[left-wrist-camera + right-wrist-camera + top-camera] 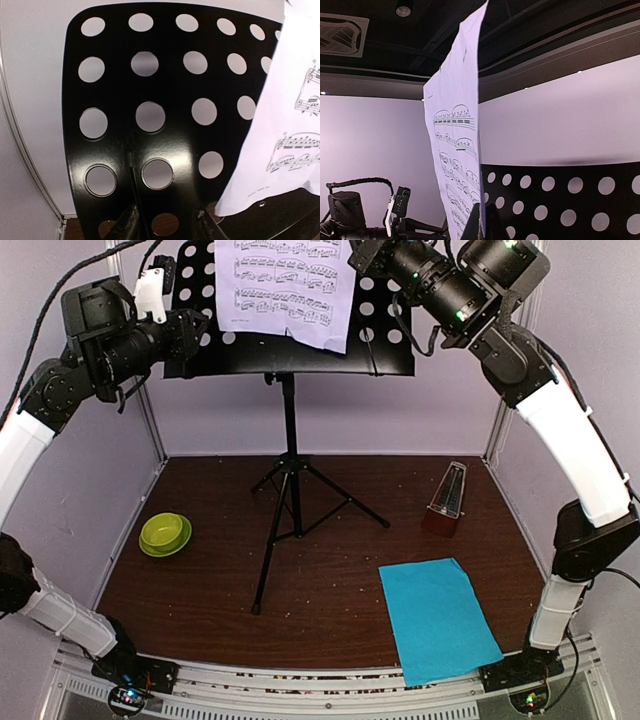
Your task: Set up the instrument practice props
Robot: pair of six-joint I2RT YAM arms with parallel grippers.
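Note:
The black tripod music stand point(289, 440) stands mid-table, its perforated desk point(385, 325) at the top of the top view. The pale lilac music sheet point(290, 285) rests against the desk. My right gripper point(362, 254) is shut on the sheet's upper right edge; in the right wrist view its gripper point(482, 225) pinches the sheet point(455, 150) edge-on. My left gripper point(190, 332) is open at the desk's left end, and its fingers point(131, 225) stand apart in front of the desk point(170, 90). The cyan sheet point(437, 618) lies flat at front right. The metronome point(447, 502) stands at right.
A lime-green bowl point(165, 533) sits on the brown table at left. The stand's tripod legs point(330, 490) spread across the table's middle. White walls and metal posts point(150, 420) close the back and sides.

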